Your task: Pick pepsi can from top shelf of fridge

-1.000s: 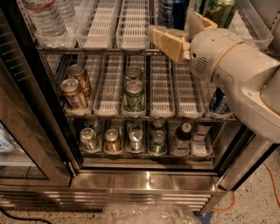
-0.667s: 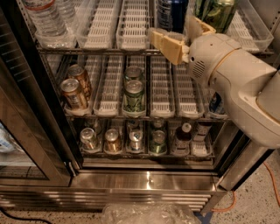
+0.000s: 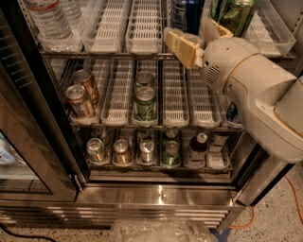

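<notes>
Grasp stage by the look of it: jaws closed a little and stopped, most likely by an object, no lift yet. Far left: fridge (image 3: pixel 161 194) with door (image 3: pixel 28 142) open, dark frame well apart from the work. On top shelf (image 3: pixel 94 55), left end: water bottles (image 3: pixel 47 21), then bare white lanes (image 3: pixel 142 26), so free room there, though off the line of reach. Next lane right: pepsi can (image 3: pixel 183 12), upright near the shelf front, top cut off by the edge of view. Gripper (image 3: pixel 199 40) right at the shelf front, just below and in front of that can; jaws spread wide, most likely against something, one finger (image 3: pixel 182 47) overlapping the can's base in view, the other up beside the green can (image 3: pixel 234 14). Cannot tell whether the pepsi can sits between the jaws or behind them. Tight on the right: green can just beside the pepsi can, little margin for a finger, some risk of a nudge. Further right: clear tray wall (image 3: pixel 284 38), with arm (image 3: pixel 255 90) filling that corner. Shelf-front rail directly under the jaws, so probably a level pull outward, not a dip. Lower racks of cans (image 3: pixel 144 101) out of the path.
</notes>
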You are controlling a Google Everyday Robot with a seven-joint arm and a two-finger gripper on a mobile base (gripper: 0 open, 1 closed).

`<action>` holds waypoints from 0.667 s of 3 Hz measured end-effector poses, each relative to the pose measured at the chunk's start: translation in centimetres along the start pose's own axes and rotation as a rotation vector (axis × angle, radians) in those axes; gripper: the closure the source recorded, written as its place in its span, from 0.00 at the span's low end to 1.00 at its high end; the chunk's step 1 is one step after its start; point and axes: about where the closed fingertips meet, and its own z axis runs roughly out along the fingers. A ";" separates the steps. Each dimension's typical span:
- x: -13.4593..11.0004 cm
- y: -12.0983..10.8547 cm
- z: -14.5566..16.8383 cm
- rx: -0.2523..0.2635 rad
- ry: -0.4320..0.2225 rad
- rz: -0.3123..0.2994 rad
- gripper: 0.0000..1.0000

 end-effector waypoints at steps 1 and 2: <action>0.0 0.0 0.0 0.000 0.000 0.000 0.33; 0.0 0.0 0.0 0.000 0.000 0.000 0.35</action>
